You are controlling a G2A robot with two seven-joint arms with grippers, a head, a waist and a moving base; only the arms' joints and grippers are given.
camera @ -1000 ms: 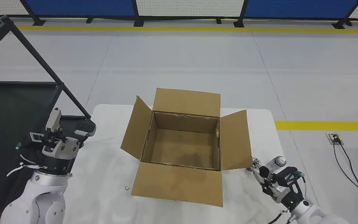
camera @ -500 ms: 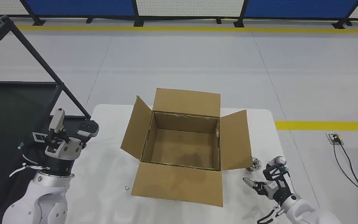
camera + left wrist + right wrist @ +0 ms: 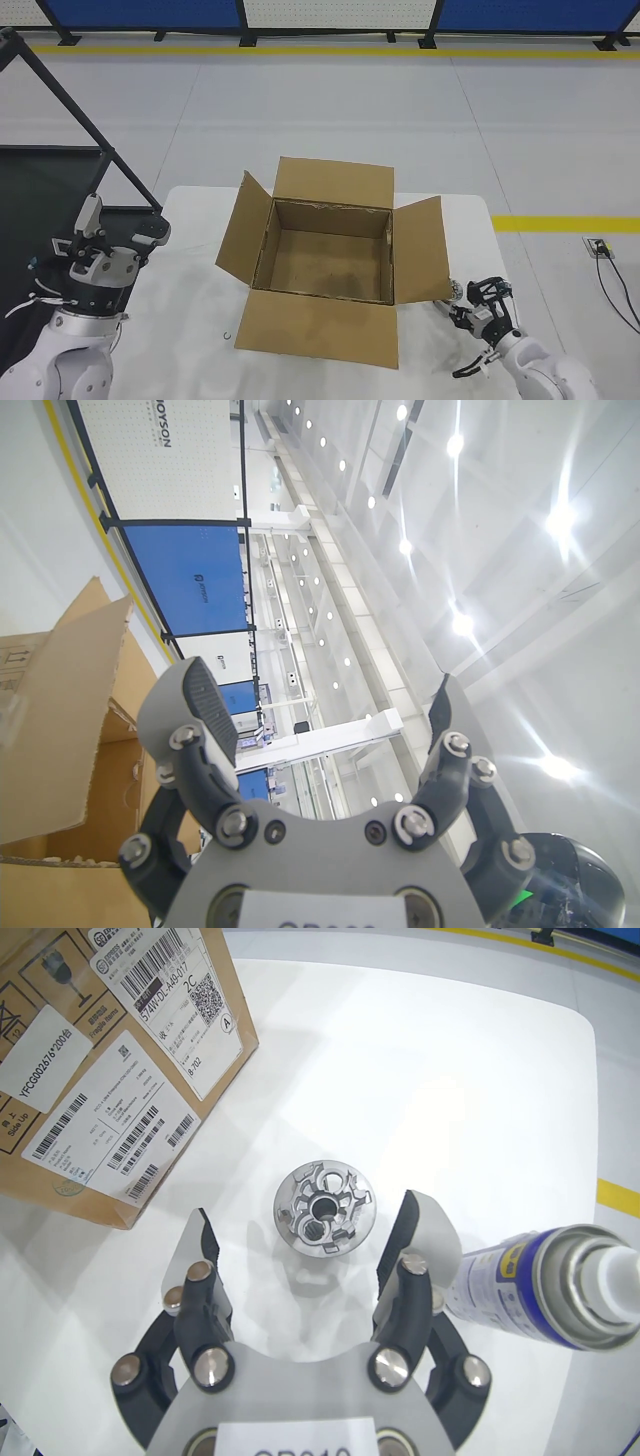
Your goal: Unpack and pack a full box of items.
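The round cast metal part sits flat on the white tabletop with its centre bore facing up, just off the near right corner of the open cardboard box. The right claw hangs right over it, spread wide and holding nothing, with one finger on each side of the part and a gap to each. So the lineup looks done. The part lies straight down the claw's approach line, not off to either side.

It's round, so there's no long axis to fuss over. My guess is the claw's rotation barely matters and the next move is just drop and squeeze across the rim.

What I'd watch is the blue spray can, which stands upright just beside the outer finger. I can't tell whether they touch. Closing pulls that finger away from the can, but coming down could nudge it.

In the top view the box has all four flaps folded out and looks empty inside, so I'd say this part is about to go in.

The left claw is well apart on the far side of the box. It's also wide open and empty, and it points up at the ceiling. The right arm is clearly the nearer one.
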